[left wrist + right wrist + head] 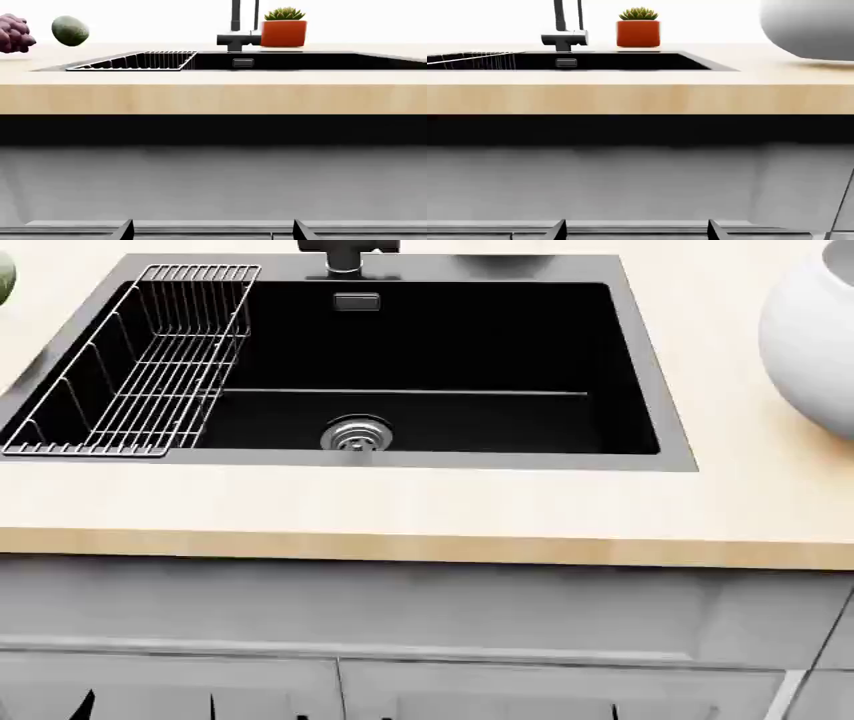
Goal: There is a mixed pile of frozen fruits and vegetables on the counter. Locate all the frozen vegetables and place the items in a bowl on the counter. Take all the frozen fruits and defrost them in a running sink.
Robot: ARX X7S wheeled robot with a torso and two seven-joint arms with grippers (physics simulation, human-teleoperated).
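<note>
Left wrist view, nearest: dark finger tips at the lower edge of frame, the left gripper; jaws set wide apart, holding nothing, touching nothing.
Left wrist view, beyond: grey cabinet front, then front edge of the counter at eye level, so arm judged parked low below the worktop.
Left wrist view, produce: pink bumpy cluster and mottled green oval side by side on the counter past the sink's rack end, well apart from the jaws.
Left wrist view, back: sink with wire rack, faucet at its rear rim, orange plant pot just beside the faucet near the counter's back edge.
Head view: sink centred, steel drain toward its front wall, no water seen running; bowl at the counter's right end, cut by the frame, contents hidden; neither arm clearly visible.
Right wrist view, nearest: right gripper, jaws likewise wide and empty, below the counter's front edge.
Right wrist view, beyond: bowl large and close on the counter's right.
Cherry and lemon: not visible in any view.
Stage, as judged: nothing sorted yet; both arms need raising above the counter's front edge first.
</note>
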